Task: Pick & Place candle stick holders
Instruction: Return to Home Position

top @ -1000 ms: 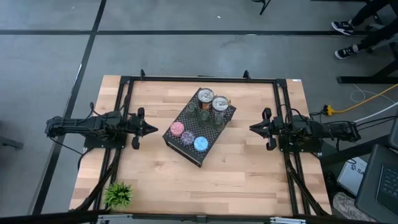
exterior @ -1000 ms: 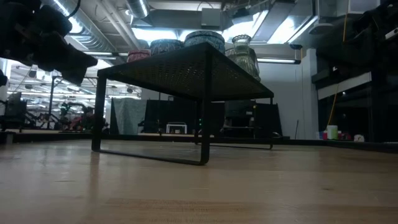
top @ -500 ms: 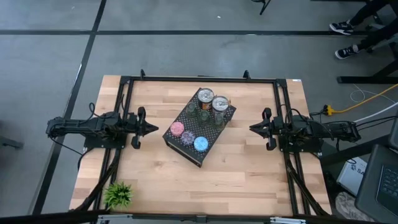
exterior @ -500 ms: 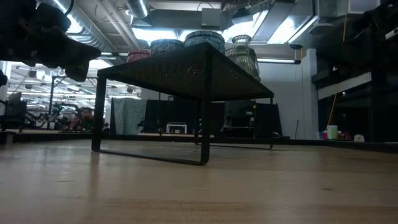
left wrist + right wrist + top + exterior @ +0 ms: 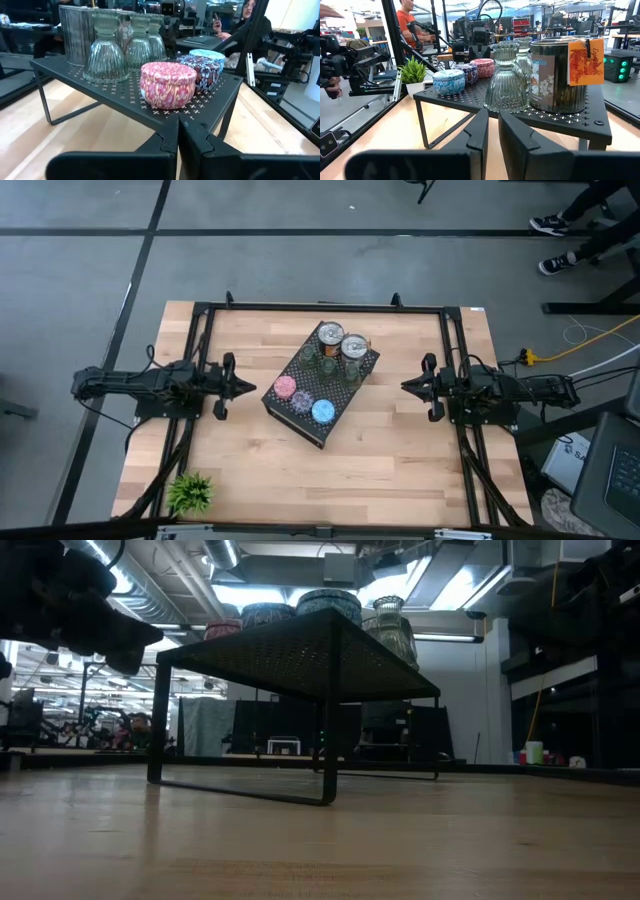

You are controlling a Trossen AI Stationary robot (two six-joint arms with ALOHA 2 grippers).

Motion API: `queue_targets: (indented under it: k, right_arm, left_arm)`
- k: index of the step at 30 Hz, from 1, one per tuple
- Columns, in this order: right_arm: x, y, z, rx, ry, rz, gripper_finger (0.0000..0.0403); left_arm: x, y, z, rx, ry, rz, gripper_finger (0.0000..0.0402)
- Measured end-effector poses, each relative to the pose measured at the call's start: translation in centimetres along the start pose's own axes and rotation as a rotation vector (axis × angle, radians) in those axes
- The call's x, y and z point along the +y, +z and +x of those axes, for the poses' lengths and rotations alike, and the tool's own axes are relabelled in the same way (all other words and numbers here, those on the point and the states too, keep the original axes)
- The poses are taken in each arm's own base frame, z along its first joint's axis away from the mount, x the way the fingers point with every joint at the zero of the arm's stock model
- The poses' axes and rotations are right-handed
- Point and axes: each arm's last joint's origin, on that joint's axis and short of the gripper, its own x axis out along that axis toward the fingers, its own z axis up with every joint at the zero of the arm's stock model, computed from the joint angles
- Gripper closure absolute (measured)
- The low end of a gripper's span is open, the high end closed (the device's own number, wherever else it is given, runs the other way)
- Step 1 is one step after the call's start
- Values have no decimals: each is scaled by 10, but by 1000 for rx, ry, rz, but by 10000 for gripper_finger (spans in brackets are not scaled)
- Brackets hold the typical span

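The candle stick holders stand on top of a black perforated stand (image 5: pixel 318 386) at the table's middle. They are two silver cans (image 5: pixel 341 341) at its far end, three green glassy ones (image 5: pixel 328 365) in the middle, and pink (image 5: pixel 285 387), purple (image 5: pixel 302 401) and blue (image 5: pixel 323 411) rounds at its near end. My left gripper (image 5: pixel 250 388) is shut and hovers left of the stand, pointing at the pink round (image 5: pixel 167 84). My right gripper (image 5: pixel 405 386) is shut and hovers right of the stand, facing a glassy holder (image 5: pixel 506 80) and a can (image 5: pixel 557 75).
A small green plant (image 5: pixel 190 492) stands at the table's near left corner. A black frame (image 5: pixel 320 307) runs along the table's far and side edges. Bare wood lies between each gripper and the stand and across the near half. People show in the room beyond the table (image 5: pixel 412 20).
My left gripper has stirred slightly toward the stand and stays shut. The holders and the stand have kept still.
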Motion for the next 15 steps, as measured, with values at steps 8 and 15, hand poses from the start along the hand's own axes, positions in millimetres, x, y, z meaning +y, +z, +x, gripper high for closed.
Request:
queue_targets:
  k: [8, 15]
  right_arm:
    - [0, 0, 0, 0, 0, 0, 355]
    - [0, 0, 0, 0, 0, 0, 355]
  left_arm:
    - [0, -1, 1, 13, 2, 4, 390]
    - [0, -1, 1, 13, 2, 4, 392]
